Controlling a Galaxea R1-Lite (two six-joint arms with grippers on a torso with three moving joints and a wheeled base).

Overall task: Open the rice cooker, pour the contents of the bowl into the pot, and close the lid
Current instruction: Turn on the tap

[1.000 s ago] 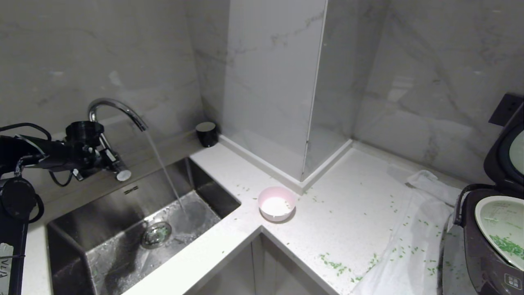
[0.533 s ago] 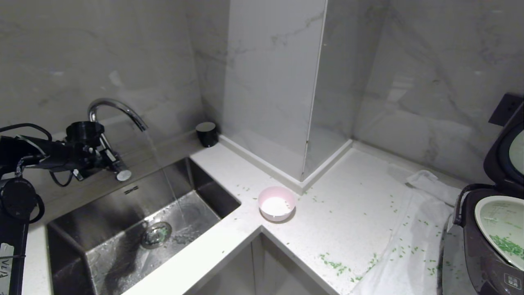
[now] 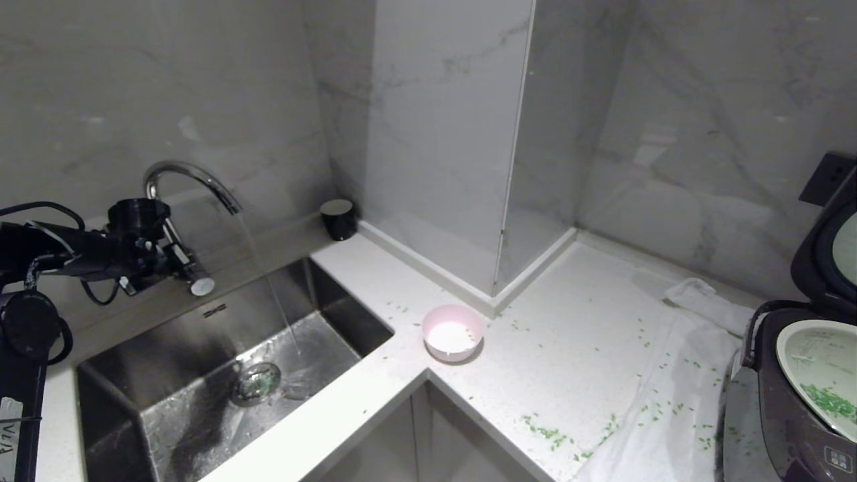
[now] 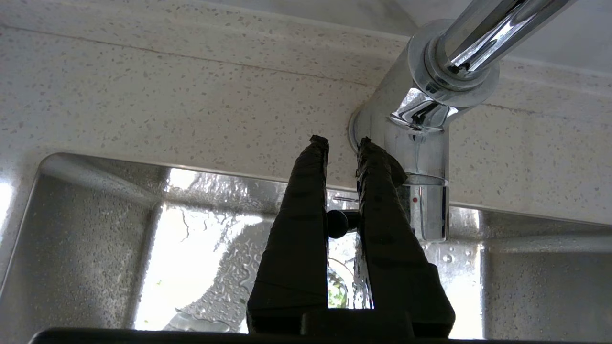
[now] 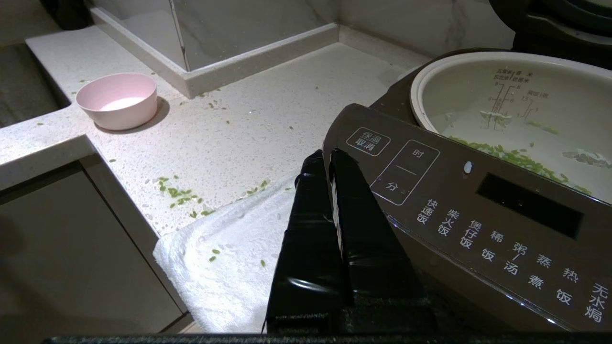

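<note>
The left gripper is being held at the tap lever behind the sink, its fingers drawn close together on either side of the lever's thin stem; a grip on it is suggested, though firm contact cannot be confirmed. A thin stream of water is being let fall from the faucet into the basin. In the head view this gripper is being kept at about nine o'clock, far from everything the task names.

The rice cooker is being seen at about four o'clock in that view, at the right edge of the counter. Its lid is being held upright on its hinge behind the pot, in which green contents are already lying. The bowl is standing empty near the counter's inner corner, at about six o'clock of centre, with green bits scattered around it and over the white cloth.

The right gripper is being parked with its fingers pressed together, just in front of the cooker's button panel. By judgement only the lid's closing is being left undone. The lid lies up and behind this gripper, at about one o'clock in its wrist view, so the right arm is being judged much the nearer for swinging it down over the pot.
</note>
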